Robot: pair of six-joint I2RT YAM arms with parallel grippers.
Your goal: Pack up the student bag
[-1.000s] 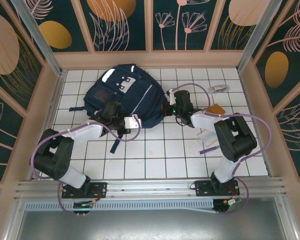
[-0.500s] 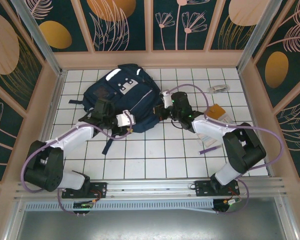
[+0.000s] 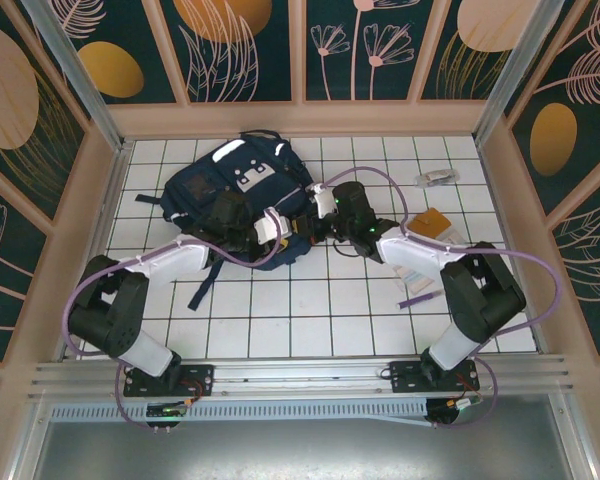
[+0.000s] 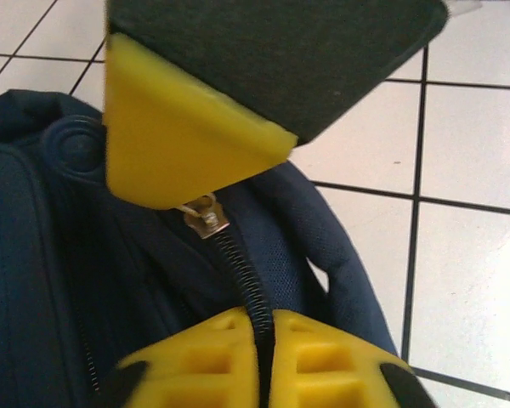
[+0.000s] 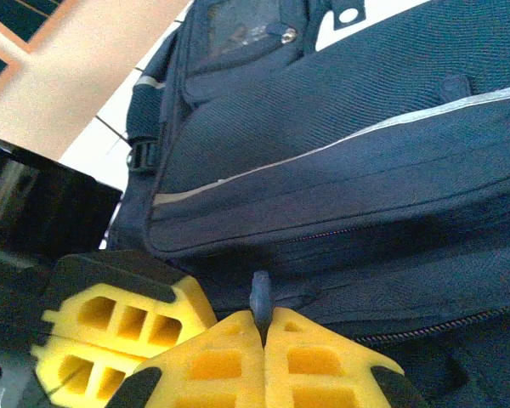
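The student bag (image 3: 225, 190), a navy backpack with pale stripes, lies at the back left of the tiled table. My left gripper (image 3: 286, 227) is at the bag's right edge, and in the left wrist view it (image 4: 260, 321) is shut on the bag's zipper track (image 4: 238, 272). The zipper slider (image 4: 207, 220) sits just beyond, under one of the right gripper's yellow fingers (image 4: 170, 144). My right gripper (image 3: 310, 213) meets it from the right. In the right wrist view it (image 5: 263, 320) is shut on the dark blue zipper pull (image 5: 260, 293), against the bag (image 5: 365, 170).
Loose items lie on the right of the table: a small clear-white object (image 3: 436, 178), an orange-brown piece (image 3: 435, 219), a white flat item (image 3: 418, 272) and a purple pen (image 3: 418, 298). Wooden walls (image 3: 115, 190) enclose the table.
The bag has shifted and turned a little to the left. My left gripper opened, moved right to the zipper and shut again. The right gripper stayed shut and followed the bag leftward.
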